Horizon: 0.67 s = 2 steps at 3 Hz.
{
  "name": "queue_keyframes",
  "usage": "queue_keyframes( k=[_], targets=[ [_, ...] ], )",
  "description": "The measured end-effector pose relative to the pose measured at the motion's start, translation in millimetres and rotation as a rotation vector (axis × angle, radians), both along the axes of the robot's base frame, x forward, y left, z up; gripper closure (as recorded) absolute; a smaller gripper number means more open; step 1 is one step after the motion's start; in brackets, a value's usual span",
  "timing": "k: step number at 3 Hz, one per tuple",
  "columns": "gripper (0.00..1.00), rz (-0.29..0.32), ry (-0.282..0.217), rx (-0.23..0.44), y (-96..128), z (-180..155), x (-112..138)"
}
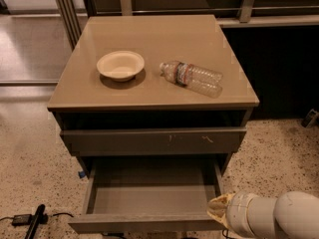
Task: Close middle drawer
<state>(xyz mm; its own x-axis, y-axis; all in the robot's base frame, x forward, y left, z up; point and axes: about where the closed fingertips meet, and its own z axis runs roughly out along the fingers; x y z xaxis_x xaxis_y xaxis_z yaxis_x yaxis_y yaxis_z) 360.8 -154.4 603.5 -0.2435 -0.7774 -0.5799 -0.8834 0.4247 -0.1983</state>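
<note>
The middle drawer (149, 198) is pulled out wide below the taller drawer front with pale scratch marks (154, 141). Its bare grey inside shows, and its plain front edge (144, 224) runs along the bottom of the view. My gripper (218, 209) is at the drawer's front right corner, at the end of the white arm (274, 215) that comes in from the bottom right. Its tan tip sits at the top of the drawer's front edge; I cannot tell whether it touches.
A cream bowl (120, 65) and a clear plastic bottle (192, 77) lying on its side rest on the cabinet top (154, 39). A black cable and plug (30, 219) lie on the speckled floor at the lower left. A dark rail and wall stand behind the cabinet.
</note>
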Motion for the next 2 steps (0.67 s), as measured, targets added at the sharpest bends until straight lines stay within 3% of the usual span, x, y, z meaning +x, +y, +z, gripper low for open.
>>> queue_keyframes(
  k=[1, 2],
  targets=[
    [1.0, 0.002, 0.007, -0.005, 5.2, -12.5, -0.2],
    [1.0, -0.018, 0.063, -0.014, 8.3, -60.8, 1.0]
  ],
)
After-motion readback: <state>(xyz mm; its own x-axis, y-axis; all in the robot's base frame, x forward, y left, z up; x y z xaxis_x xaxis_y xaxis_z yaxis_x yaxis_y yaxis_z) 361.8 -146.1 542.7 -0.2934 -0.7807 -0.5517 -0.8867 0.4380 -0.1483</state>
